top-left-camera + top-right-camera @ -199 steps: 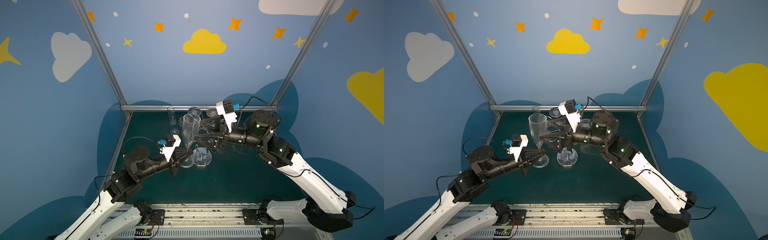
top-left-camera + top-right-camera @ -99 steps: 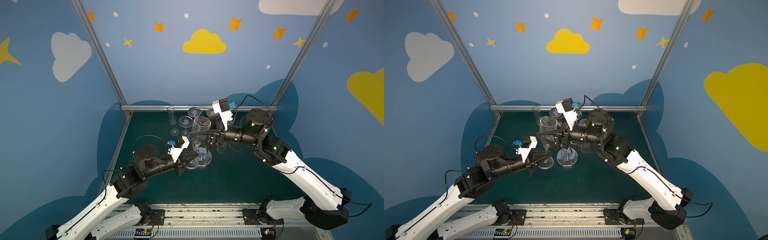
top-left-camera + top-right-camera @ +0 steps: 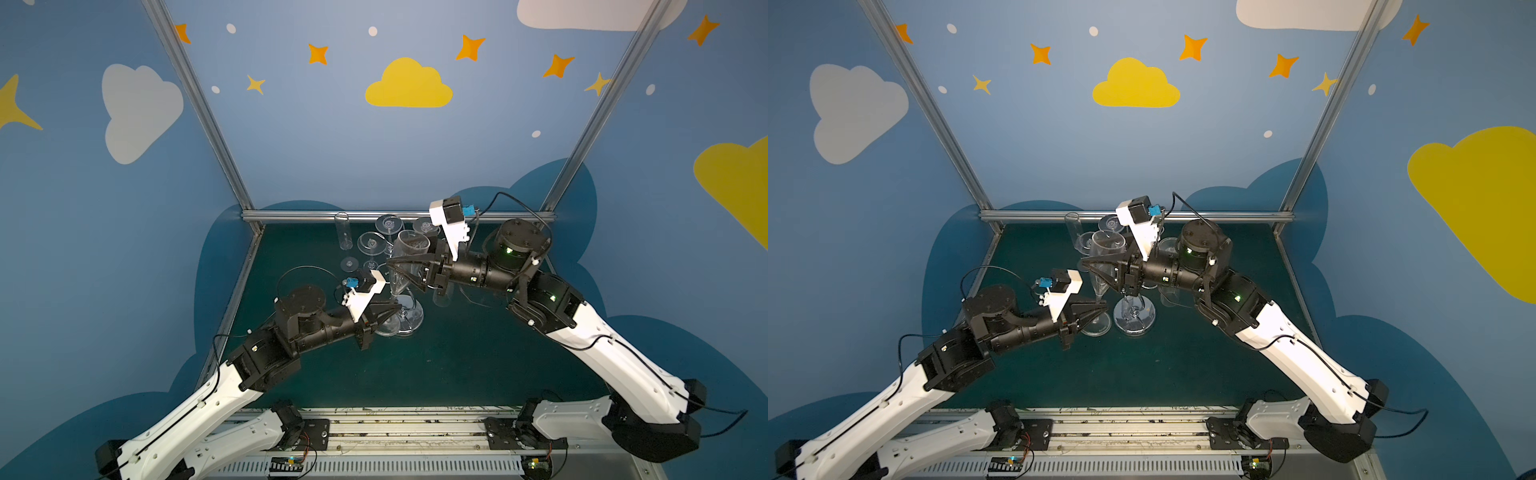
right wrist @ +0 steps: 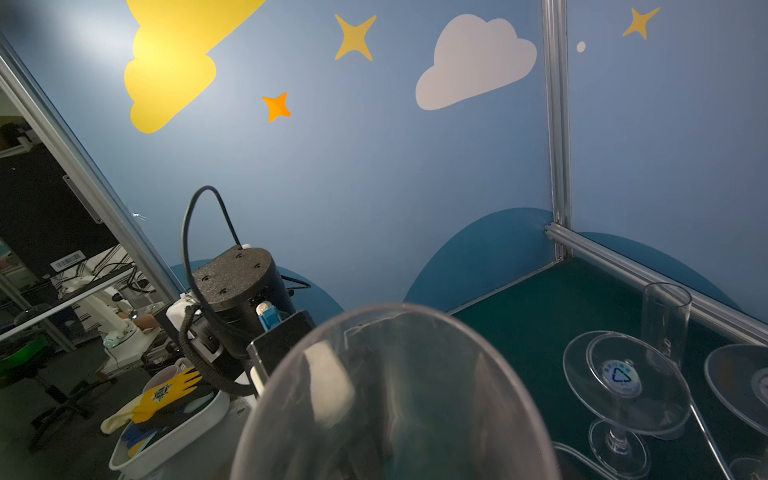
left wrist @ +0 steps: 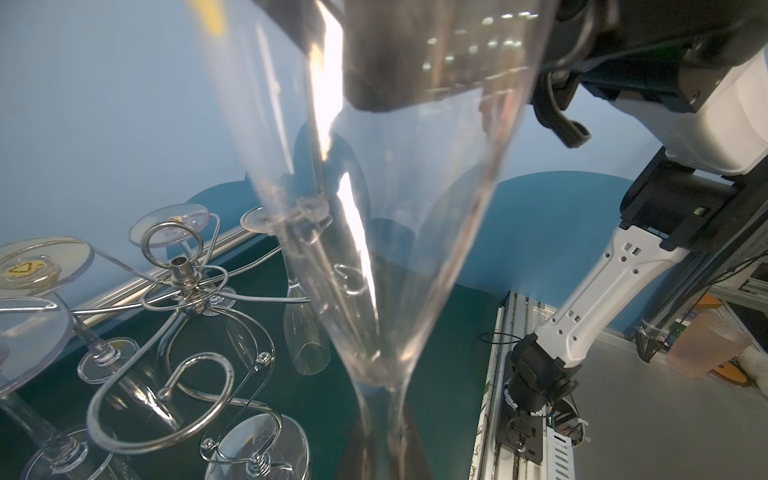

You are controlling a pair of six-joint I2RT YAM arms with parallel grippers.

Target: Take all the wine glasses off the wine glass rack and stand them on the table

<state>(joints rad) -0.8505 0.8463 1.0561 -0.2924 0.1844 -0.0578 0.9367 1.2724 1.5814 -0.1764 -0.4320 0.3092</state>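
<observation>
top views both show the tall clear flute-shaped wine glass (image 3: pixel 409 249) upright, mouth up, already off the silver wire wine glass rack (image 5: pixel 183 286) and just to its front left, over the green table (image 3: pixel 457 365). i cannot tell whether its foot touches the table.

the left hand (image 3: pixel 392 309) is pinched shut on the thin stem, low down. to my eye that grip is chosen to leave the whole bowl free for the other arm. the right hand (image 3: pixel 1086 266) reaches in level from the right with a finger on either side of the bowl, so this looks like a handover. its fingers stand partly apart, and i cannot tell if they press on the glass yet. the right wrist view has the rim filling the near part of the frame, which fits a bowl sitting in that gap.

most of the other clear glasses (image 5: pixel 303 332) hang foot-up on the rack's curled arms, close behind. a level, slow pull away looks wise.

against a second ago, the glass has come rightward. the right hand then sat clear of it with wider fingers; the bowl has since come in between them, and they have drawn in. the left grip is unchanged.
</observation>
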